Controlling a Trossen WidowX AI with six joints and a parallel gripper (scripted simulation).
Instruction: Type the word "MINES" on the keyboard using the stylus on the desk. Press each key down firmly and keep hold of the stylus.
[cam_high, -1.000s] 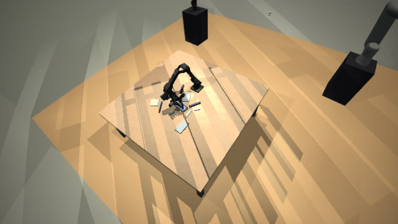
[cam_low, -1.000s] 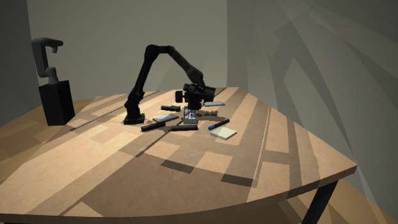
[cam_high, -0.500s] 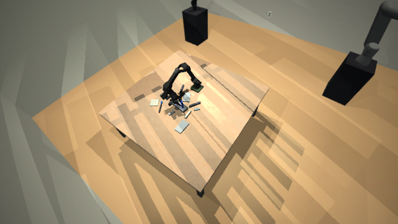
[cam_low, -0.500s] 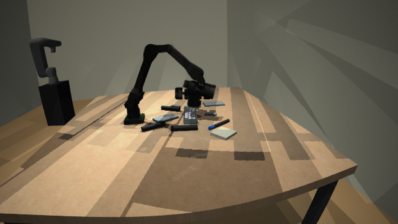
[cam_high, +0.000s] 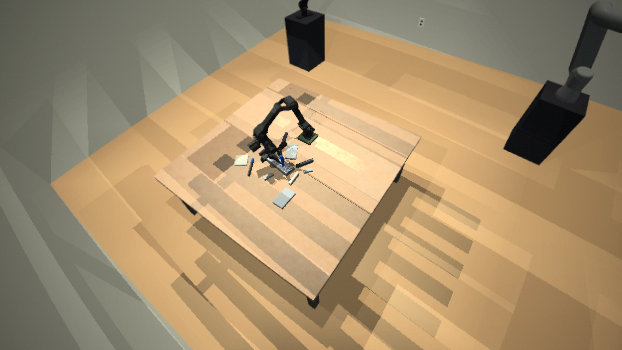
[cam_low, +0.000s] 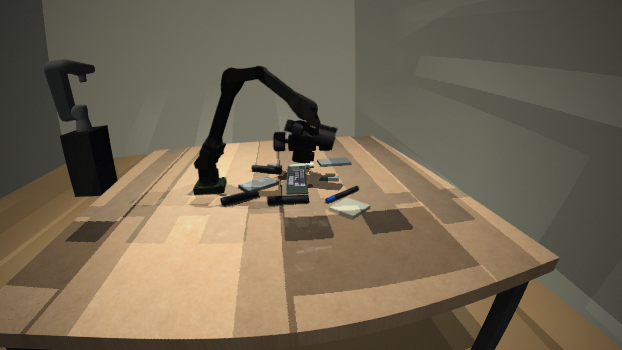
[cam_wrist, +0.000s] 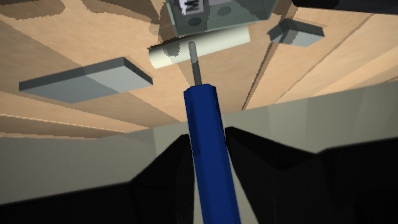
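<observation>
In the wrist view my gripper (cam_wrist: 207, 139) is shut on the blue stylus (cam_wrist: 206, 150), which also shows in the top view (cam_high: 282, 161). Its thin grey tip points away from the fingers and appears just below the keyboard's near edge. The keyboard (cam_wrist: 225, 21) (cam_low: 297, 185) is cut off at the top of the wrist view, with a key marked M at its corner. Whether the tip is above the keyboard or beside it I cannot tell. In the exterior view the gripper is over the keyboard's far end, its fingers hard to make out.
A white cylinder (cam_wrist: 227, 43) lies by the keyboard's edge. Grey flat blocks (cam_wrist: 82, 85) (cam_high: 284, 198) lie around it. A blue-tipped black pen (cam_low: 343, 194) lies by a pale pad (cam_low: 350, 207). Black cylinders (cam_low: 288, 200) (cam_high: 304, 163) lie close to the keyboard.
</observation>
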